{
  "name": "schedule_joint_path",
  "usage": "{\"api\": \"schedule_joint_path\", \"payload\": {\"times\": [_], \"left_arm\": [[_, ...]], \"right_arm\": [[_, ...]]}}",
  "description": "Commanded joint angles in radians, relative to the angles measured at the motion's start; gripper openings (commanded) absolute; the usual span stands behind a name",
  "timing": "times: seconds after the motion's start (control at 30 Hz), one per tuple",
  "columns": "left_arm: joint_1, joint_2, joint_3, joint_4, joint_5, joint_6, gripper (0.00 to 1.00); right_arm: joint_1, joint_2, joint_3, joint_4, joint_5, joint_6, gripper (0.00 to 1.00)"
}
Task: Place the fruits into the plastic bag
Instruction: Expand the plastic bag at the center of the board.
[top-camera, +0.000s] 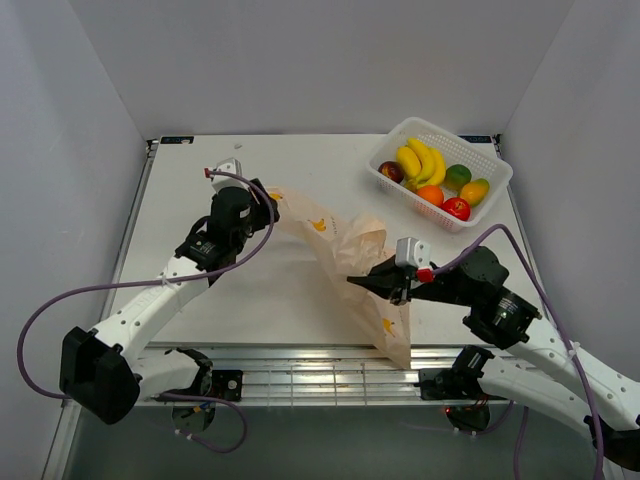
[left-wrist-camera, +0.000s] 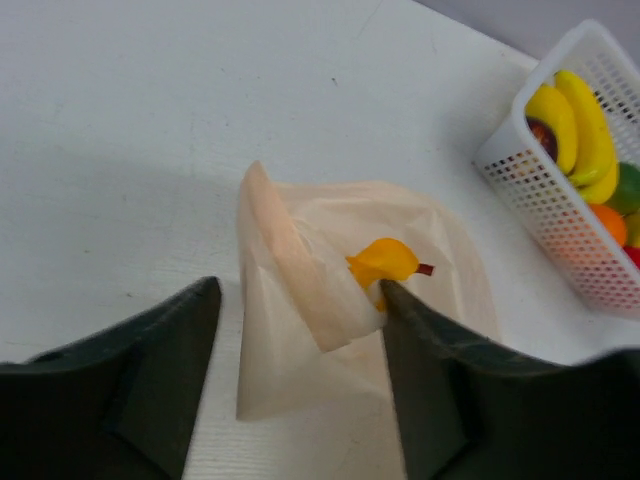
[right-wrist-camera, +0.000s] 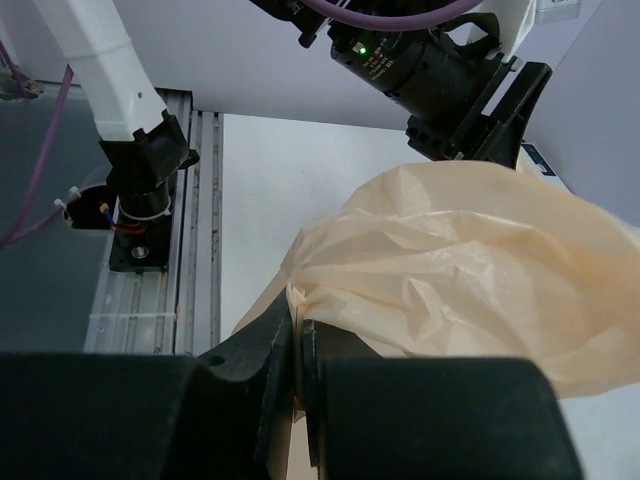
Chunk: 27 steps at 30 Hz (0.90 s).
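The bag (top-camera: 335, 240) hangs crumpled over the table (top-camera: 250, 300), stretched between the two arms. It is thin, soft film. It likely weighs almost nothing, folds at a touch and slides on itself. A good hold is a pinch on one layer at the rim. If both layers are pinched together, the mouth will probably stay shut.

The right fingers (right-wrist-camera: 262, 350) are shut tight on one edge of the bag. The film puffs up just past them. The left fingers (left-wrist-camera: 430, 360) stand wide apart, one on each side of the bag's other end. A folded strip of film sits between them, and they are not pinching it. One finger is right by a printed banana (left-wrist-camera: 385, 262), but it is hard to tell if it touches the film.

The fruits (top-camera: 431, 194) are all in the white basket (top-camera: 500, 170) at the far right corner, well apart from the bag. None is in the bag. They look smooth, shiny, hard and light. The round ones may roll or pop out of a pinch, so the best hold is across the middle. The bananas (top-camera: 422, 162) are long and curved, so a hold across the thick part of the bunch looks best.

The bag most likely has to be held open before any fruit can go in.
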Motion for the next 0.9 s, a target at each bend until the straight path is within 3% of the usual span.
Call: {"api": "schedule_joint_path", "payload": {"times": [0.0, 0.03, 0.07, 0.1, 0.3, 0.4, 0.5, 0.63, 0.67, 0.77, 0.83, 0.87], "left_arm": [[0.006, -0.002, 0.012, 0.035, 0.035, 0.022, 0.62], [0.006, -0.001, 0.014, 0.038, 0.041, 0.025, 0.46], [0.006, -0.002, 0.014, 0.039, 0.046, 0.027, 0.10], [0.006, -0.005, 0.012, 0.045, 0.046, 0.027, 0.00], [0.006, -0.074, 0.011, 0.130, 0.025, 0.077, 0.00], [0.008, -0.033, 0.081, 0.141, -0.041, 0.115, 0.00], [0.011, 0.086, 0.250, 0.116, -0.076, 0.186, 0.00], [0.029, 0.281, 0.642, -0.081, -0.060, 0.200, 0.00], [0.035, 0.318, 0.824, -0.127, -0.060, 0.200, 0.00], [0.048, 0.444, 1.175, -0.282, -0.048, 0.202, 0.00], [0.049, 0.480, 1.273, -0.405, 0.029, 0.169, 0.00], [0.049, 0.463, 1.235, -0.424, 0.051, 0.153, 0.00]], "right_arm": [[-0.001, -0.017, 0.023, 0.009, -0.064, 0.002, 0.09], [0.001, -0.020, 0.023, 0.008, -0.067, 0.001, 0.08], [-0.001, -0.022, 0.022, 0.006, -0.068, -0.002, 0.08], [0.001, -0.023, 0.022, 0.006, -0.064, -0.005, 0.08], [-0.001, 0.038, 0.046, -0.003, 0.097, -0.094, 0.08], [-0.004, 0.136, 0.110, -0.003, 0.235, -0.179, 0.08], [-0.056, 0.272, 0.239, -0.004, 0.344, -0.245, 0.08], [-0.352, 0.490, 0.548, -0.017, 0.250, -0.113, 0.08], [-0.399, 0.519, 0.606, -0.018, 0.213, -0.084, 0.09], [-0.470, 0.587, 0.760, 0.006, 0.116, -0.122, 0.12], [-0.470, 0.590, 0.784, 0.006, 0.018, -0.165, 0.13], [-0.470, 0.582, 0.766, 0.011, -0.089, -0.170, 0.13]]}}
